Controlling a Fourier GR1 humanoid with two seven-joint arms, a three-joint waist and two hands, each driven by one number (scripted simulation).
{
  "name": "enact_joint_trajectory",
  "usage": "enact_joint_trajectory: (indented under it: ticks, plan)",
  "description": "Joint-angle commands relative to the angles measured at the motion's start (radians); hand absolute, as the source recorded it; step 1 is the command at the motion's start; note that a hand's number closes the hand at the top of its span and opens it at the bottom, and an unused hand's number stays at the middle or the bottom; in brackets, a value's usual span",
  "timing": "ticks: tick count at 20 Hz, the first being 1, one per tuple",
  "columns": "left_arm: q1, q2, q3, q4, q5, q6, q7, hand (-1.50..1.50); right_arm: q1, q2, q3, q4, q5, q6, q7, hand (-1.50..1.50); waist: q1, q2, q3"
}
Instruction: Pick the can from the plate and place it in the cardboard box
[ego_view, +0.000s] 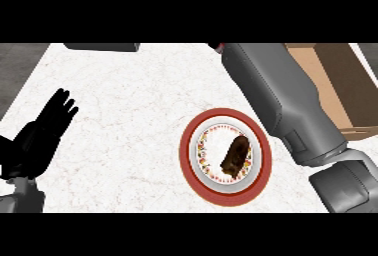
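The can (235, 155) lay on its side in the middle of the plate (193, 165), a dark brown cylinder tilted so that its upper end pointed toward the counter's far right. The plate was round, white in its well with a patterned ring and a broad red rim, and it sat toward the counter's (133, 100) near right part, on the pale marbled top. Nothing touched the can.

In the head view the right forearm (277, 95) crossed the picture from the lower right to the top edge, passing just beside the plate's right rim and over the left wall of the cardboard box (339, 85). The box stood at the counter's far right corner, open at the top, its brown inside showing. The right hand lay beyond the picture's upper edge, so whether its fingers were apart or together could not be seen.

The left hand (40, 135) showed near the counter's left edge, black, with fingers straight and spread upward, resting and holding nothing, well apart from the plate. A dark grey object (102, 46) lay at the counter's far edge.
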Motion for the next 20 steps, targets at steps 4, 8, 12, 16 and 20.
enact_joint_trajectory:
  ticks: [4, 8, 12, 16, 20]
  plan:
    - [0.041, -0.027, -0.011, 0.012, -0.025, 0.002, -0.051, 0.0, -0.115, -0.061, -0.011, 0.073, 0.087, -0.071, 0.145, 1.5, -0.017, -0.004, 0.0]
    - [-0.033, 0.012, 0.024, 0.024, 0.0, 0.004, 0.01, 0.0, -0.137, -0.109, -0.039, 0.117, 0.106, -0.096, 0.152, 1.5, -0.019, -0.001, 0.0]
    - [0.03, -0.011, 0.017, 0.007, -0.015, 0.007, -0.019, 0.0, -0.142, -0.176, -0.065, 0.143, 0.1, -0.041, 0.086, 1.5, -0.023, -0.005, 0.0]
    - [-0.016, 0.005, 0.018, -0.004, 0.003, -0.005, 0.023, 0.0, -0.085, -0.199, -0.083, 0.206, 0.102, -0.105, 0.029, 1.5, -0.013, 0.002, 0.001]
    - [0.034, -0.048, -0.025, -0.045, -0.051, 0.042, 0.013, 0.0, 0.0, -0.235, -0.085, 0.156, 0.096, -0.144, -0.061, 1.5, -0.032, -0.007, 0.001]
